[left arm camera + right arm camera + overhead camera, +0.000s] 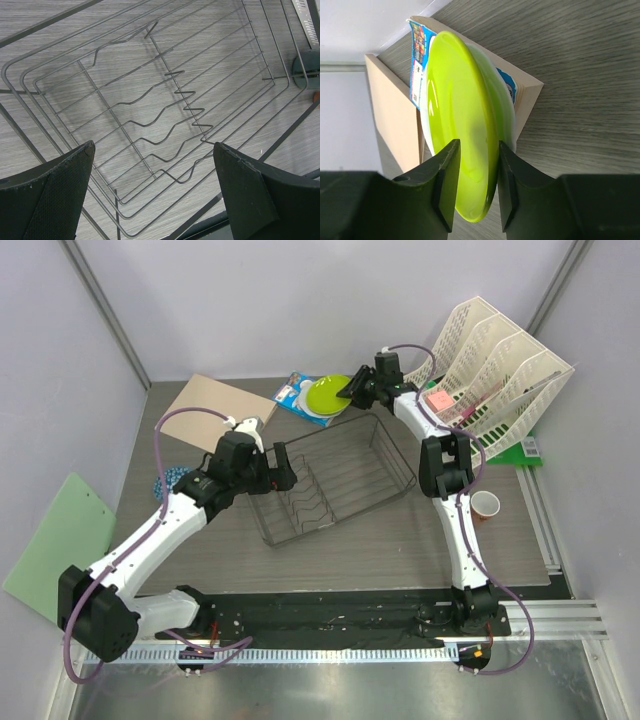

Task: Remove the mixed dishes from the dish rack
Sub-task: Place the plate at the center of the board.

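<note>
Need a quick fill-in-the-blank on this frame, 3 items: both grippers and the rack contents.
1. The right gripper is around the rim of the ____ plate.
2. The left gripper points into the dish rack with its jaws ____.
3. The dish rack now holds ____ dishes.

Missing words: lime-green; open; no.

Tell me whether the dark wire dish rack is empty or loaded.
Empty: the dark wire dish rack shows only bare prongs; the lime-green round plate is outside, past its far edge.
</note>
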`<move>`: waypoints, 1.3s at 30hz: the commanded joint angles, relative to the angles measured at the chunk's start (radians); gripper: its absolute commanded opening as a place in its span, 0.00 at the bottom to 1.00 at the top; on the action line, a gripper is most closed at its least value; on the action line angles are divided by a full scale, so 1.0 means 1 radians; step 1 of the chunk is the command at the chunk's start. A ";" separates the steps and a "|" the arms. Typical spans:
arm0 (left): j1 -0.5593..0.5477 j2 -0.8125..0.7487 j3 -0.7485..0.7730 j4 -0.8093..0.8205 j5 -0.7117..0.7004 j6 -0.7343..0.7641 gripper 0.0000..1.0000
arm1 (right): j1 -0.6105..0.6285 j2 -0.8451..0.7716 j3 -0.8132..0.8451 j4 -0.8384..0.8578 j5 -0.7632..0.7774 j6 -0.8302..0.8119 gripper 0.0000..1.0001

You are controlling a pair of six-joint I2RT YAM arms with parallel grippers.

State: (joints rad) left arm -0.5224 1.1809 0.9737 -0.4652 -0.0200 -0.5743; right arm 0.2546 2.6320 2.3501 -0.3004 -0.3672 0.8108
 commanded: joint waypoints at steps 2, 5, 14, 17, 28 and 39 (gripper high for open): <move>0.001 0.008 0.003 0.033 0.014 -0.007 1.00 | 0.000 -0.069 0.057 -0.129 0.122 -0.119 0.41; 0.001 0.010 0.005 0.031 0.014 -0.009 1.00 | 0.000 -0.081 0.051 -0.144 0.137 -0.140 0.42; 0.001 0.013 0.002 0.034 0.015 -0.009 1.00 | 0.002 -0.078 0.067 -0.152 0.129 -0.150 0.40; 0.002 0.013 0.000 0.036 0.014 -0.009 1.00 | 0.006 -0.081 0.072 -0.151 0.131 -0.154 0.30; 0.002 0.016 -0.004 0.039 0.014 -0.007 1.00 | 0.020 -0.079 0.094 -0.143 0.131 -0.151 0.12; 0.001 0.017 -0.009 0.040 0.040 -0.009 1.00 | 0.041 -0.049 0.132 -0.131 0.073 -0.134 0.01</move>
State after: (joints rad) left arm -0.5224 1.1965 0.9699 -0.4614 0.0025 -0.5758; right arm 0.2726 2.6110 2.4252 -0.4393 -0.2501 0.6838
